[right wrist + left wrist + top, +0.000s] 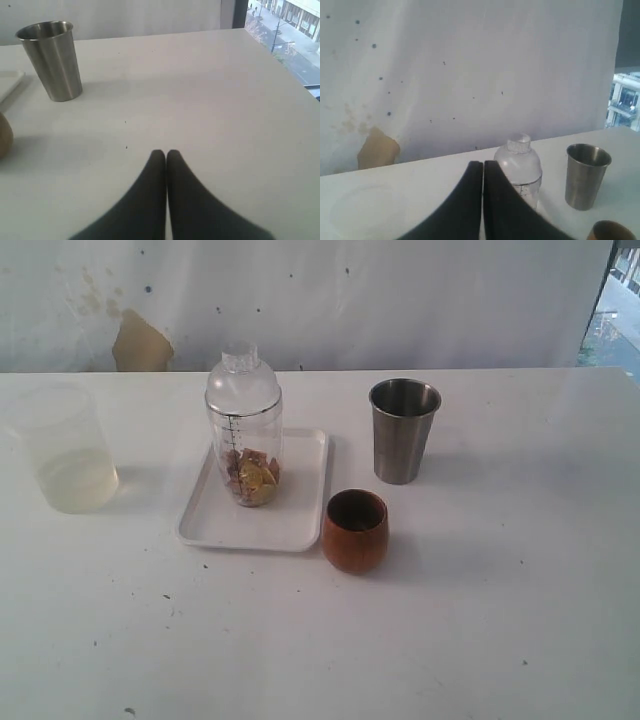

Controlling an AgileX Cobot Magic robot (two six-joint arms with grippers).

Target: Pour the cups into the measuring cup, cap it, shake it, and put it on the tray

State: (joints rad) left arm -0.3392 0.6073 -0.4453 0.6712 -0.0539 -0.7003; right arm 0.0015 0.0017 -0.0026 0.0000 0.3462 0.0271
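The measuring cup [245, 435] stands upright on the white tray [300, 515], capped with the clear domed lid [242, 380], with brown and yellow pieces at its bottom. To the tray's right the steel tumbler [403, 430] stands upright, and the brown wooden cup [355, 530] sits nearer the front. Neither gripper shows in the exterior view. My left gripper [483, 165] is shut on nothing, with the measuring cup [521, 167] and tumbler [585, 175] beyond it. My right gripper [165, 154] is shut on nothing over bare table, away from the tumbler [52, 60].
A frosted translucent plastic cup [65, 445] holding pale liquid stands at the left of the white table [500, 620]. A white cloth backdrop with a brown patch [140, 342] hangs behind. The table's right edge [295, 75] drops off near a window.
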